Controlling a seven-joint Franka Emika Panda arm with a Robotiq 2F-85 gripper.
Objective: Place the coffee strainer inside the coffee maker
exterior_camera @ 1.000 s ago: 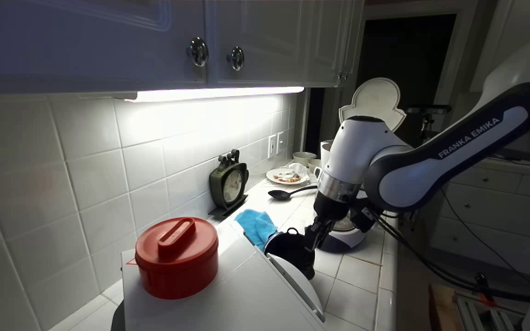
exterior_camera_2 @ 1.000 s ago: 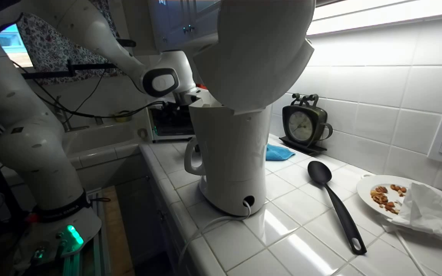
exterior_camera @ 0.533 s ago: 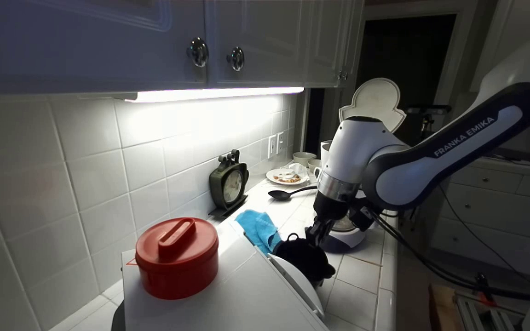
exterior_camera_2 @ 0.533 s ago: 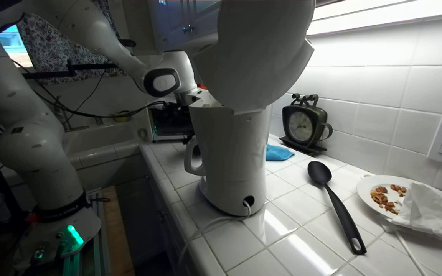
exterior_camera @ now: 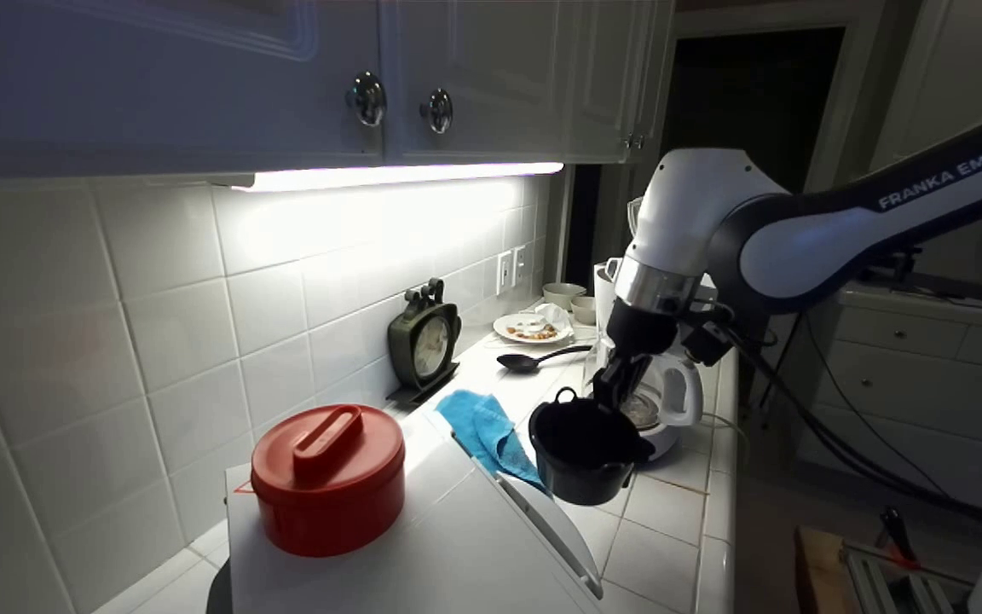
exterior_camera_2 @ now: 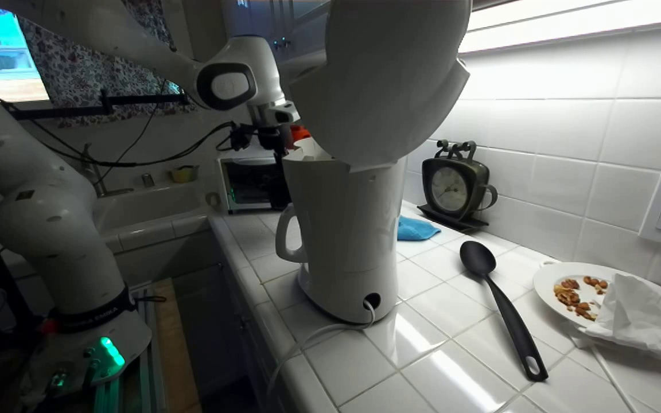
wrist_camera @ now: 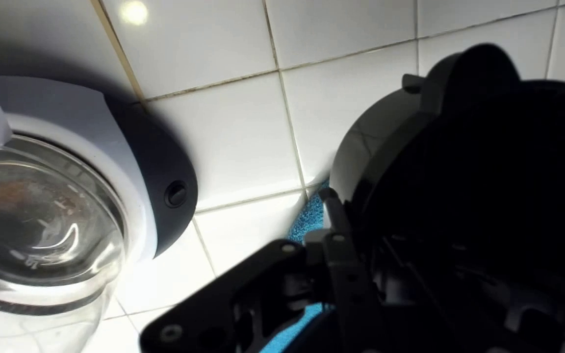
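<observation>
The coffee strainer (exterior_camera: 583, 465) hangs higher than before — its rim pinched in the gripper (exterior_camera: 610, 399).

FRANKA EMIKA stands on the arm link (exterior_camera: 870, 228); markings on the glass carafe (wrist_camera: 42, 220) are unclear

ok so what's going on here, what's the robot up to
The robot's gripper has the black coffee strainer by its rim, held above the tiled counter close to the coffee maker. The machine's lid stands open, and the strainer is not inside it yet.
</observation>
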